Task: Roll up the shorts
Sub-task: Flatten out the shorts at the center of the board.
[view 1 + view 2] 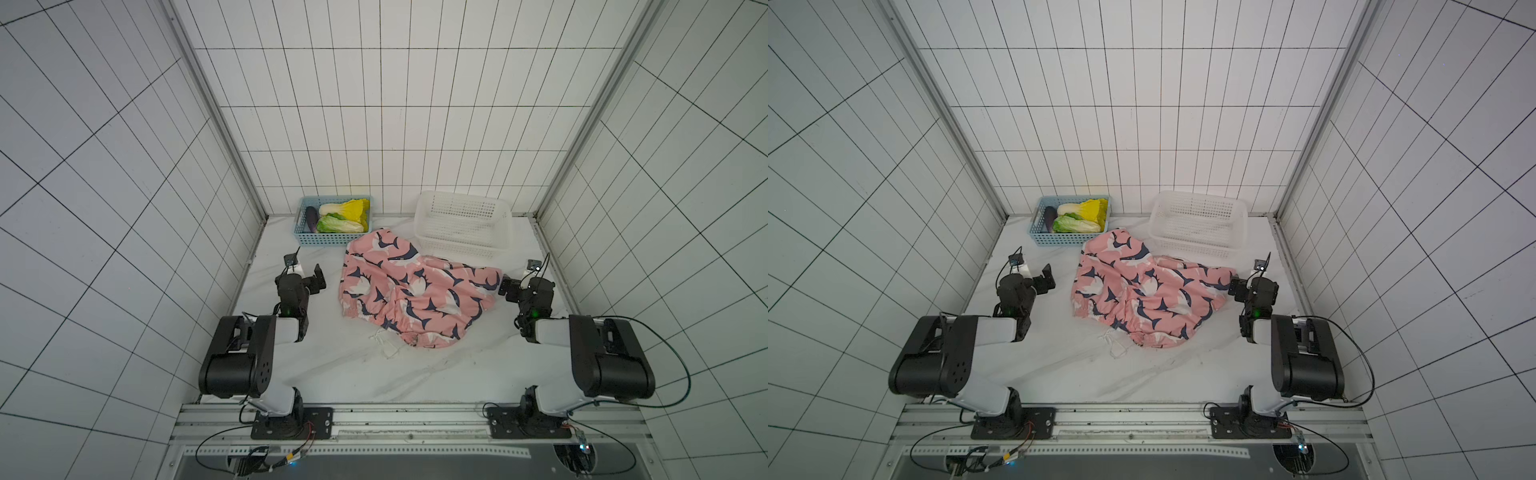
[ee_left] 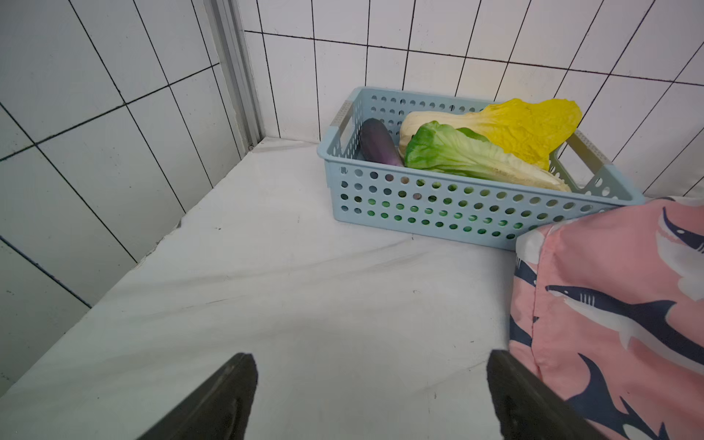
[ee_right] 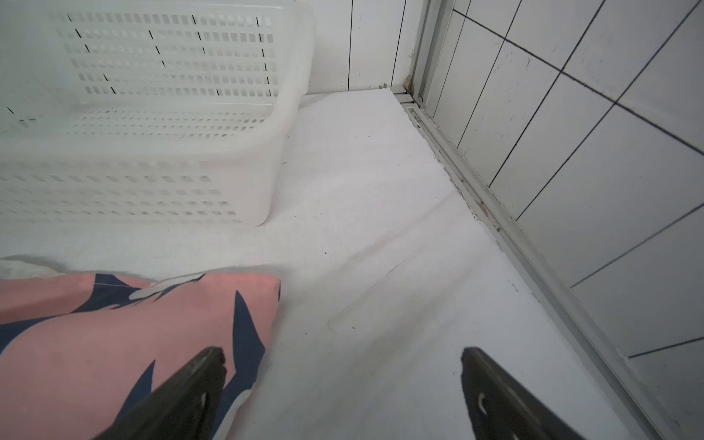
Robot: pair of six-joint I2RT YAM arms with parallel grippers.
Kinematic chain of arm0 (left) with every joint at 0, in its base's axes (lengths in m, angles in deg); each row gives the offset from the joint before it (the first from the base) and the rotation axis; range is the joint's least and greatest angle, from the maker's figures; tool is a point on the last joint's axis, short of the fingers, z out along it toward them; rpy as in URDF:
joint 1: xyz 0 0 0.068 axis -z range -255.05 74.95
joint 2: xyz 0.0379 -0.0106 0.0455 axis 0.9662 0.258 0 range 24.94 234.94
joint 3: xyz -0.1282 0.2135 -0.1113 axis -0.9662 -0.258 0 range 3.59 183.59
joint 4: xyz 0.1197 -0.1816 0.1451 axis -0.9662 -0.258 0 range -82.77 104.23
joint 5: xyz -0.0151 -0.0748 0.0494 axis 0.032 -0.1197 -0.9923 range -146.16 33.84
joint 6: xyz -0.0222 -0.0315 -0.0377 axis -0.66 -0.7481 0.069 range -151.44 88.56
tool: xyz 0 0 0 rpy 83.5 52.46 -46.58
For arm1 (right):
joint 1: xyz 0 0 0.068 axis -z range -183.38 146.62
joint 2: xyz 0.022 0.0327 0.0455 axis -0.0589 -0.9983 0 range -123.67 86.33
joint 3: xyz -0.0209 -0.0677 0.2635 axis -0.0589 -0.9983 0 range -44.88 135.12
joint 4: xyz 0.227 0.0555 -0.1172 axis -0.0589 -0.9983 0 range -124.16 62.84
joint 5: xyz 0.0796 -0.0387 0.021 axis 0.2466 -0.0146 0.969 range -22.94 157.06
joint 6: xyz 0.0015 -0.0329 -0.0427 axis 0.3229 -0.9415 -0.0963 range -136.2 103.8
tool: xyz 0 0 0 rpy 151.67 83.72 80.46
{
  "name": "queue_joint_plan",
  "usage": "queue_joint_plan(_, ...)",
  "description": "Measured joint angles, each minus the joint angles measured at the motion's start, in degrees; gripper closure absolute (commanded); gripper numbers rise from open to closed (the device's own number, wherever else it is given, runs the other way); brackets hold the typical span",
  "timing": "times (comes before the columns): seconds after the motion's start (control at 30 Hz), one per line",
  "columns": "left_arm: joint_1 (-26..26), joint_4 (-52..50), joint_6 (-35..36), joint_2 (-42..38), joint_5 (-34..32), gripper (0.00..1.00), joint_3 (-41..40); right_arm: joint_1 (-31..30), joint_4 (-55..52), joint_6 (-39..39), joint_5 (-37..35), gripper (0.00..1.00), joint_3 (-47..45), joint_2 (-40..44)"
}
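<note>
In both top views the shorts (image 1: 415, 291) lie rumpled in the middle of the bench (image 1: 311, 374). The waistband (image 1: 376, 316) is toward 6 o'clock with the white drawstring (image 1: 384, 347) trailing out. One leg reaches up to 12, between a blue basket (image 1: 328, 241) at 11 and a white basket (image 1: 457, 249) at 1. The left jaws stand wide at 9 o'clock of the cloth, a little apart from it. The right jaws, wide too, sit at 3, right at the other leg's end. Neither holds anything.

The left wrist view shows bare bench between the spread jaws, with the pink edge just beside one of them. The shark print reads clearly here, as do the eggplant (image 2: 377, 143) and cabbages (image 2: 457, 156) in the blue basket.

The right wrist view shows what the top views cannot: one jaw hangs over the leg's hem and the other over bare bench. Whether it touches the cloth I cannot tell.

Rolling hasn't begun, I'd say. To do it well I would first smooth the folds flat. Then I would pinch both ends of one edge and turn them evenly, tucking the drawstring in and keeping the cloth off the baskets.
</note>
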Motion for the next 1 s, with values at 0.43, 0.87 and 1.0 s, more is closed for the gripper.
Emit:
queue_joint_plan(0.43, -0.1, -2.0, -0.3, 0.0, -1.1, 0.02, 0.2, 0.1, -2.0, 0.7, 0.5, 0.01, 0.5, 0.3)
queue_joint_plan(0.87, -6.4, -29.7, -23.6, -12.3, -7.8, 0.10, 15.9, 0.9, -37.9, 17.4, -4.5, 0.01, 18.7, 22.5)
queue_joint_plan(1.0, -11.2, -36.6, -34.2, -15.1, 2.8, 0.27, 18.4, 3.2, -48.5, 26.2, -1.7, 0.10, 23.5, 27.6)
